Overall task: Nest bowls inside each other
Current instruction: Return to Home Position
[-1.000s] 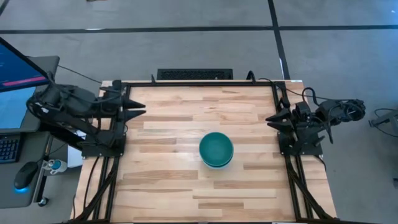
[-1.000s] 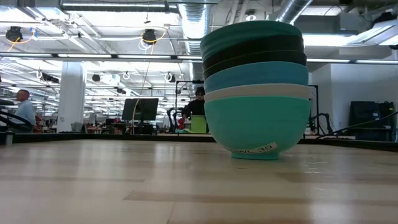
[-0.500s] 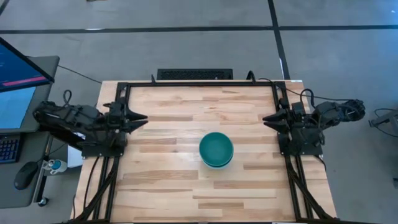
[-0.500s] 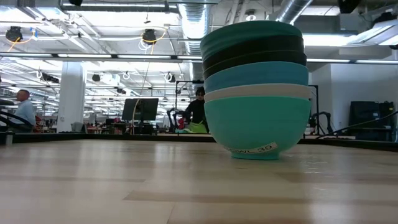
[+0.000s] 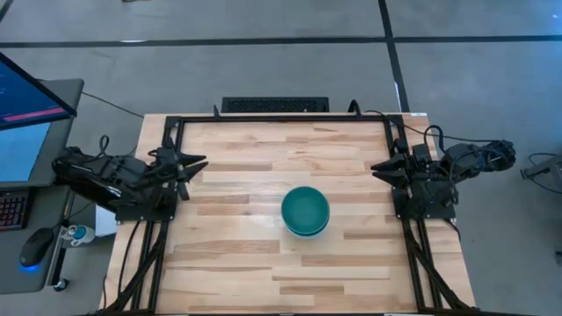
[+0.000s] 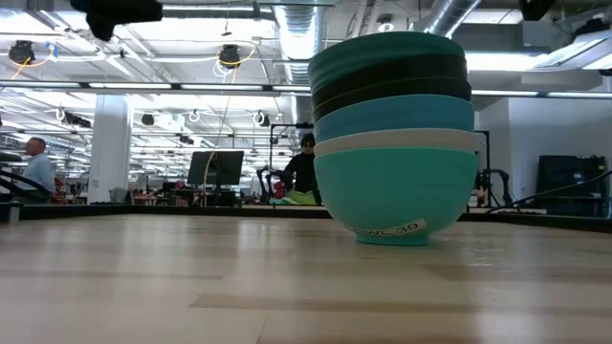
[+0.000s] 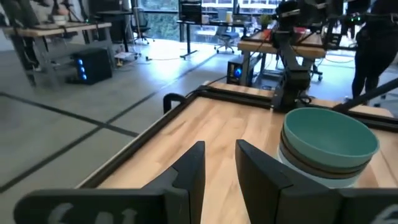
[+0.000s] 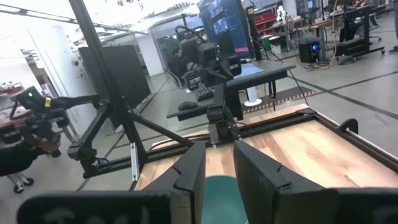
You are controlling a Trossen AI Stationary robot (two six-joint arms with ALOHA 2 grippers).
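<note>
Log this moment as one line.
bowl stack: nested, teal-green bowl on top | left hand: empty, open, table's left edge | right hand: empty, open, right edge

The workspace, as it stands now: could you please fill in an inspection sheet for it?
Surface: wooden table, no spills seen.
Job's things: six bowls nested in one upright stack near mid-table, teal on top.
Clutter: nothing seen.
End effectors: left end effector and right end effector sit at opposite table edges, fingers slightly apart, holding nothing.
Cables: bundles run along both side frames, off the boards.
Surroundings: monitor and mouse on the left; people far behind.
</note>
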